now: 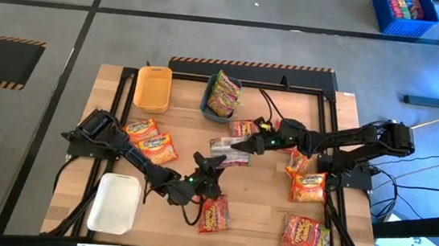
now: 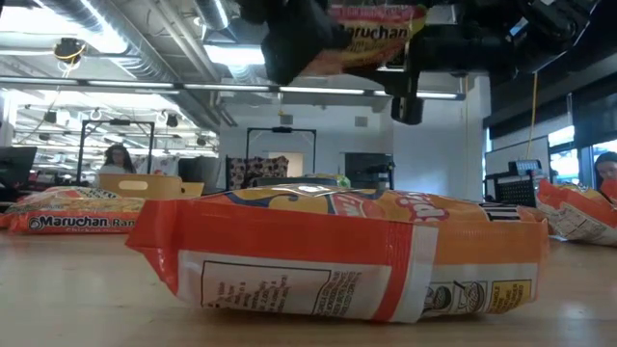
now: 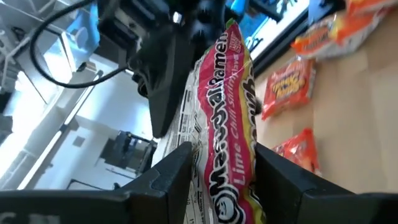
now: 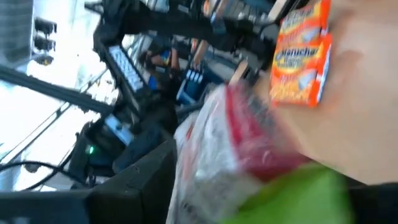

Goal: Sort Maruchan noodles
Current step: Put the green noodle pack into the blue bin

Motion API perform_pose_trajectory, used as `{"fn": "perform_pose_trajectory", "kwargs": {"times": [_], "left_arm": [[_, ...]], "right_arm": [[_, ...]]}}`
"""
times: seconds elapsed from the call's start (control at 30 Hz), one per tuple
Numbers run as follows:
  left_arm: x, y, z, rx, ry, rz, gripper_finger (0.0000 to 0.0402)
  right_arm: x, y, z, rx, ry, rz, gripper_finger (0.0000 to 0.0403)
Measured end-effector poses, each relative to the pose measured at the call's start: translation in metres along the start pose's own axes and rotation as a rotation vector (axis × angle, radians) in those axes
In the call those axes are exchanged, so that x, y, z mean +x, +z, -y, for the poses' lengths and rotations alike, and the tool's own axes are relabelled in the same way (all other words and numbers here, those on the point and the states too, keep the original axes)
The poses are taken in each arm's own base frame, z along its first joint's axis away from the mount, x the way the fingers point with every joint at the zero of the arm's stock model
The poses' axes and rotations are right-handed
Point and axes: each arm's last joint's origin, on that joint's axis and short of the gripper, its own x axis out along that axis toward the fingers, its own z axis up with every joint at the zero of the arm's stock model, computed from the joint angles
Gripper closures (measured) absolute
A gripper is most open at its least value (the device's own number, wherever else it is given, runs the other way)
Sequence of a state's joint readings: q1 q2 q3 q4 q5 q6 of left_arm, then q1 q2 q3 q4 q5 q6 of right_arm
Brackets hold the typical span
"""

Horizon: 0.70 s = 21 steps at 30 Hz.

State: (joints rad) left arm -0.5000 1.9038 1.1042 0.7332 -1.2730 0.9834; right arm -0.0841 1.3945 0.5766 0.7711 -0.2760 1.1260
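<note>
Lime chili shrimp ramen packet (image 3: 230,118) held aloft between both arms, mid-table

It is clamped by the left gripper (image 3: 221,171); the right gripper's (image 1: 243,145) hold cannot be told. Light, crinkly and slippery, it is best pinched at a flat sealed edge.

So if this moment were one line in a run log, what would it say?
step: handover above table | left tool: shut on lime noodle packet | right tool: at the same packet, grip unclear
</note>
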Motion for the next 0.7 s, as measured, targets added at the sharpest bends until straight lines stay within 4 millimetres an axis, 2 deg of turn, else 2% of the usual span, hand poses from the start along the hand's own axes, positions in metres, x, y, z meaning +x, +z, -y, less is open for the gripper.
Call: {"fn": "perform_pose_trajectory", "kwargs": {"times": [0.2,0.47,0.6,0.7], "left_arm": [[-0.017,0.009,-0.002,-0.086,-0.01,0.06,0.0254],[-0.03,0.014,-0.004,-0.15,-0.007,0.086,0.0254],[-0.026,0.012,-0.004,-0.171,0.008,0.053,0.026],[-0.025,0.01,-0.002,-0.211,0.002,0.041,0.026]], "right_arm": [[0.0,0.004,0.001,-0.006,-0.049,0.112,0.0189],[-0.001,0.008,0.002,-0.063,-0.064,0.156,0.0189],[-0.002,0.008,0.003,-0.176,-0.046,0.089,0.0189],[-0.003,0.006,0.007,-0.253,-0.03,-0.034,0.0189]]}}
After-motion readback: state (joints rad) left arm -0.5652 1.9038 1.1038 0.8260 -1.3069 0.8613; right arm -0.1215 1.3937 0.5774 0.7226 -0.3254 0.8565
